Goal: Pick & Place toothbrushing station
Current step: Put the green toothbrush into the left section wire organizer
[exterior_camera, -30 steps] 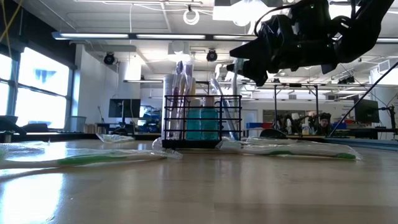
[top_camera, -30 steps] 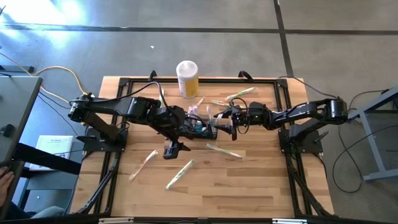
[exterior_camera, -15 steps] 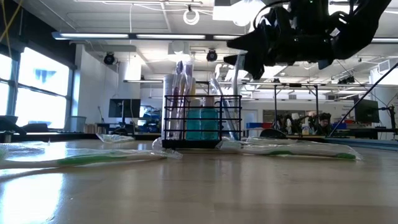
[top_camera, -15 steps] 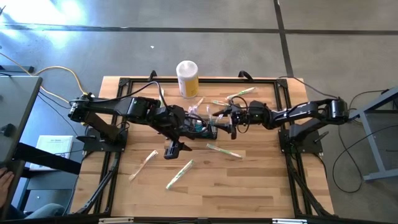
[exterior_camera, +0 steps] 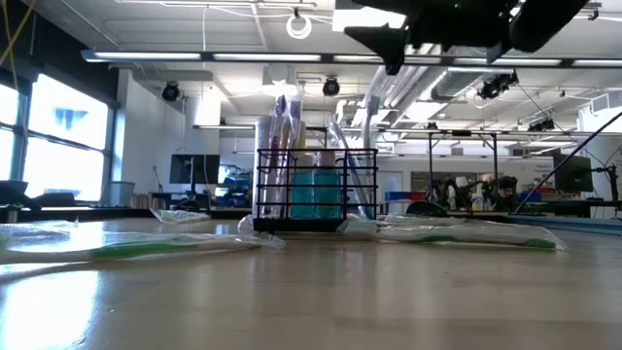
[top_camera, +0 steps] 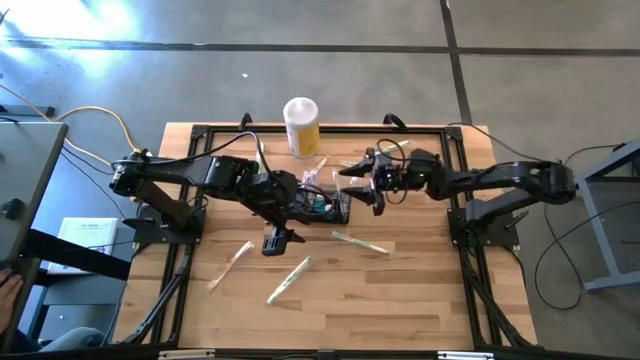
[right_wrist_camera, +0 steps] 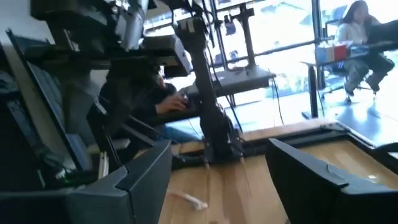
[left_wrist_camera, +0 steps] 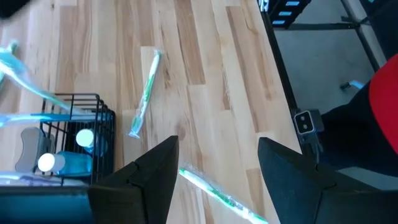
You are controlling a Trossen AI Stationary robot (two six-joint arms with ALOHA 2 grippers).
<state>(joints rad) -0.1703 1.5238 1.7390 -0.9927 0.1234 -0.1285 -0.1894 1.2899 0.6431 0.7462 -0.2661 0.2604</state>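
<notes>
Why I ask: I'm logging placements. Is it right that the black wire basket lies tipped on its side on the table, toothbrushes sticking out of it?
Not quite. The black wire basket stands upright on the table, as the low view shows; it is not tipped on its side. The rest holds: toothbrushes stick out of it.

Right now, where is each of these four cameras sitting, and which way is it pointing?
High view: above the table, looking straight down on the wire basket, canister and both arms.
Low view: at tabletop height, looking level past the basket into the room; an arm hangs in at the top.
Left wrist view: on the left arm, looking down past its open fingers at the basket.
Right wrist view: on the right arm, looking across the room at seated people, open fingers in front.
Shared: high, low and left wrist views all show the basket.
</notes>
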